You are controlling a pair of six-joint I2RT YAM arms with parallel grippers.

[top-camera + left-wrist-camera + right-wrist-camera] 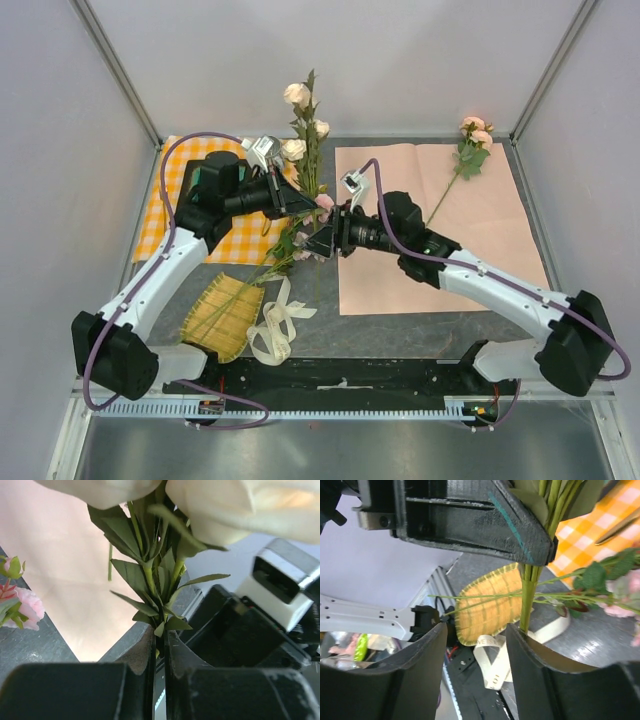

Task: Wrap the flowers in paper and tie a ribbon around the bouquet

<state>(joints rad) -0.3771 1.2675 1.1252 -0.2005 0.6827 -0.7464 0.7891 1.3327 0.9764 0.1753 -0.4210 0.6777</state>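
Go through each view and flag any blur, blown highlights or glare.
Top external: evenly lit, sharp, only soft shadows. Left wrist: flowers at top blown out and blurred. Right wrist: own fingers soft, bamboo mat sharper, pink blooms at right blurry.

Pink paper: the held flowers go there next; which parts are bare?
Bare: the paper right of the lone rose stem, and its top-left between that stem and the right arm. Crowded: its left edge, where the left gripper and right gripper meet.

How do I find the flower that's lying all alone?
Find the big pink paper on the right. At its far edge lies one stem with pink blooms. Unlike the white roses, it is not being held.
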